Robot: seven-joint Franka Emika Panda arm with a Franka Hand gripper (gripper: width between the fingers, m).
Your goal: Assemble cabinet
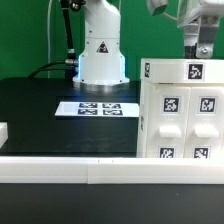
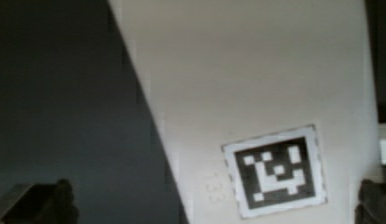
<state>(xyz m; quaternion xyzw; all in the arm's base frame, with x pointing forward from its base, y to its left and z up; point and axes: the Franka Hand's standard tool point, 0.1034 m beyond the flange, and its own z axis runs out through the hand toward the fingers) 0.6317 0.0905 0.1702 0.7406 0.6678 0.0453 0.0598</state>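
The white cabinet body [image 1: 180, 115] stands at the exterior view's right, its front and side faces carrying several black marker tags. A flat white top panel [image 1: 185, 70] with a tag lies on it. My gripper [image 1: 203, 46] hangs just above that top panel behind its front tag. In the wrist view the white panel [image 2: 225, 90] with one tag [image 2: 279, 180] fills the middle. My gripper [image 2: 208, 205] is open, with dark fingertips [image 2: 39, 200] at both picture edges. One finger is over the dark table, apart from the panel edge. Nothing is held.
The marker board [image 1: 100, 108] lies on the black table in front of the arm's white base [image 1: 100, 55]. A white rail [image 1: 60, 168] runs along the near table edge. A small white part [image 1: 3, 132] shows at the exterior view's left edge.
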